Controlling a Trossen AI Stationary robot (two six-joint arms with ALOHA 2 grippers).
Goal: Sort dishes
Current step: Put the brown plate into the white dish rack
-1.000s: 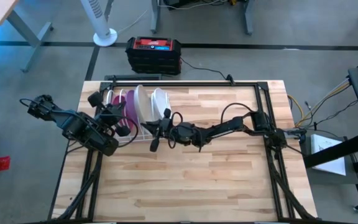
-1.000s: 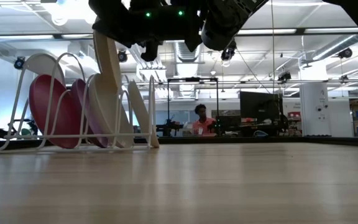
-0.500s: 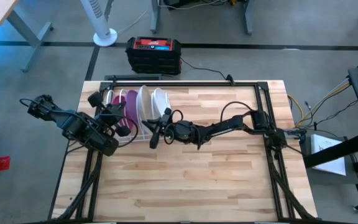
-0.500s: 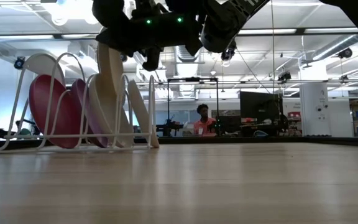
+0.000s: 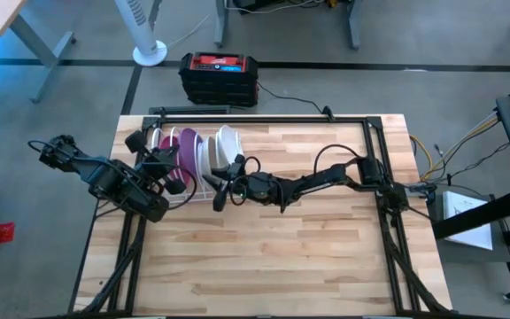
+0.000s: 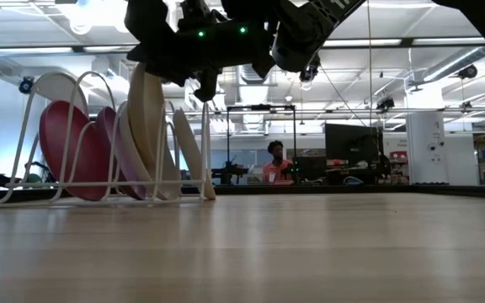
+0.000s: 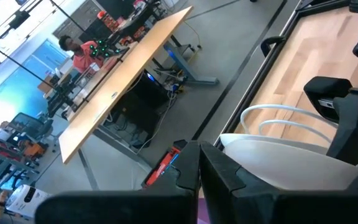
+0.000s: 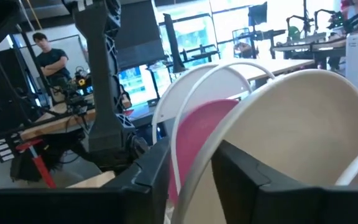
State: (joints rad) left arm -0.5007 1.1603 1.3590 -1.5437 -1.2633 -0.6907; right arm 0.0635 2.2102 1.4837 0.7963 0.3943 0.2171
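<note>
High view: right gripper (image 5: 222, 183) open around cream plate (image 5: 201, 158), plate upright in slot of white wire dish rack (image 5: 204, 190) at table's (image 5: 326, 257) far-left part. Magenta plates (image 6: 67, 150) and white plates (image 5: 228, 146) already racked. Left gripper (image 5: 168, 174) beside rack; finger state unclear. Sorting looks nearly done; backing the gripper away remains.

The high camera looks straight down on the whole tabletop (image 5: 264, 257). The low one sits at tabletop level, facing the room across the rack (image 6: 108, 139). Both wrist cameras sit close against the rack (image 8: 229, 74), which all four views share.
</note>
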